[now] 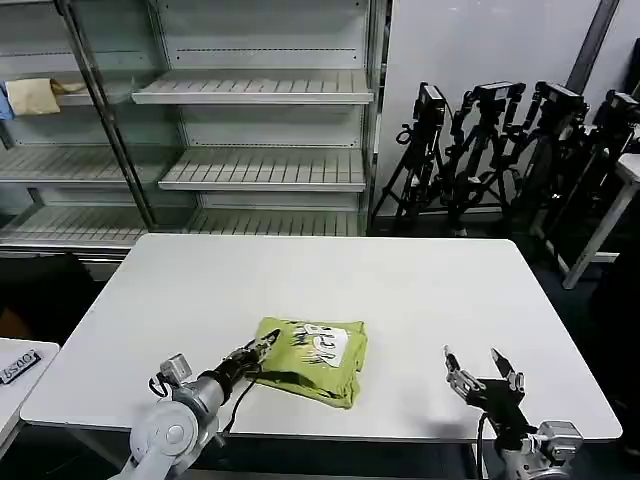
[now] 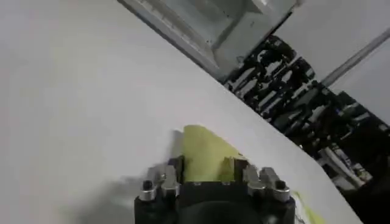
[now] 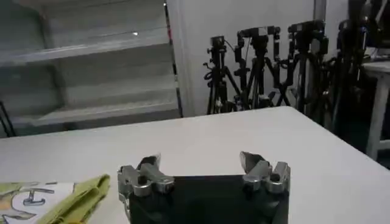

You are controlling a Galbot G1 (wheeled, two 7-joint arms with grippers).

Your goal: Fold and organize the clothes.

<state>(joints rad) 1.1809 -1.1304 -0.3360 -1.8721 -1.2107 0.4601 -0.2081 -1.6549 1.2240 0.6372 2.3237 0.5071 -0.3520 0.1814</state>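
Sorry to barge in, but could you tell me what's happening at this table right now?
The robot is folding a yellow-green T-shirt, which already lies as a compact folded bundle near the front of the white table, white print facing up. The left gripper is at the bundle's left edge, fingers closed on the cloth. The right gripper hovers open over bare table to the right, apart from the shirt, apparently waiting.
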